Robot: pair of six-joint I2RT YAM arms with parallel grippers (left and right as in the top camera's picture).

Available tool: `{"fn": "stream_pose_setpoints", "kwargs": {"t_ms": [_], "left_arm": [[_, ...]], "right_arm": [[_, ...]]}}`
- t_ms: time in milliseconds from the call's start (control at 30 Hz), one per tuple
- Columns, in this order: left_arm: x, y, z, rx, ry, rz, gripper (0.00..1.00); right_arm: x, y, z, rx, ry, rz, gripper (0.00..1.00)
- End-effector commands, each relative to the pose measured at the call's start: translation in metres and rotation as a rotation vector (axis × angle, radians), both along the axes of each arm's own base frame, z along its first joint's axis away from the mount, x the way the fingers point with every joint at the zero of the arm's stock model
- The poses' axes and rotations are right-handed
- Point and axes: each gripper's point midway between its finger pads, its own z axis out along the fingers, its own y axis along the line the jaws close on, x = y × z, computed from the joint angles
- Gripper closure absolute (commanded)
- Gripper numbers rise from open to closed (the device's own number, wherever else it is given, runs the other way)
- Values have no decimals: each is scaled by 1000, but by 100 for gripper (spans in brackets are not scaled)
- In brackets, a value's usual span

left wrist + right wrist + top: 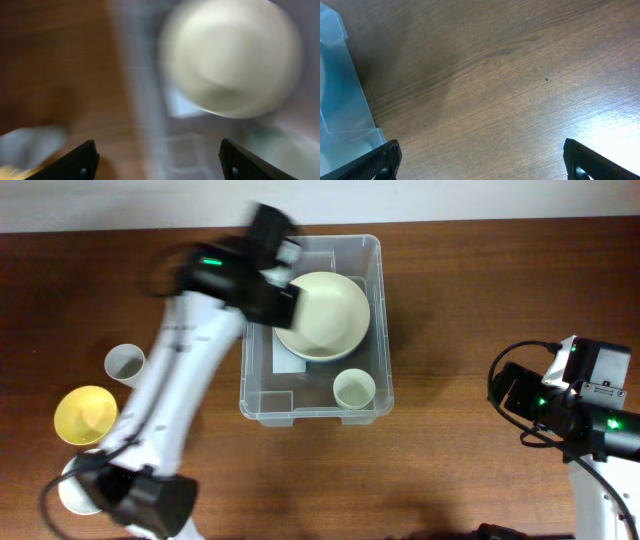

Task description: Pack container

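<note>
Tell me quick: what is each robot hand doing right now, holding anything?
Left gripper: open, holding nothing, above the cream bowl in the container.
Right gripper: open, holding nothing, over the table.

I seem to be working at a robotics lab bench. A brown wood-grain table (470, 300) carries two white-and-black arms, the left arm (180, 370) and the right arm (585, 415), with green indicator lights (210, 262) and a looped black cable (492, 380). Plain plastic ware sits around them: a clear container (381, 310), a cream bowl (325, 315), a yellow bowl (85, 415) and cups (354, 389).

A dark brown wood-grain table (480, 300) meets a pale strip (450, 198) along its far edge.
</note>
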Motion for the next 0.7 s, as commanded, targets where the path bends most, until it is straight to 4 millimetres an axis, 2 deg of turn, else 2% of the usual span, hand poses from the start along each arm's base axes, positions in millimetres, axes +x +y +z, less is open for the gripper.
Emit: {"fn": "stream_pose_setpoints", "kwargs": {"t_ms": [0,67,100,200,267,300,400,433,500,600,667], "left_arm": [[6,108,24,54,-61,259,20],[7,143,11,17,-21,341,20],[7,165,-2,-24,15,394,20],[7,200,-31,-62,82,476,20],[4,223,-62,-72,162,533,20],[2,231,-85,-73,219,554,20],[2,233,-122,-73,317,561,20],[4,230,-145,-81,372,553,20],[5,224,-168,-91,428,543,21],[6,219,-193,-87,483,531,21],[7,216,-205,-84,502,522,25]], "right_arm": [[-1,0,-1,3,0,3,1],[-1,0,-1,3,0,3,1],[-1,0,-1,3,0,3,1],[-1,0,-1,3,0,3,1],[-1,-1,0,3,-1,3,1],[-1,-1,0,3,-1,3,1],[-1,-1,0,3,-1,3,1],[-1,-1,0,3,-1,3,1],[-1,-1,0,3,-1,3,1],[-1,0,-1,3,0,4,1],[-1,-1,0,2,-1,4,1]]}}
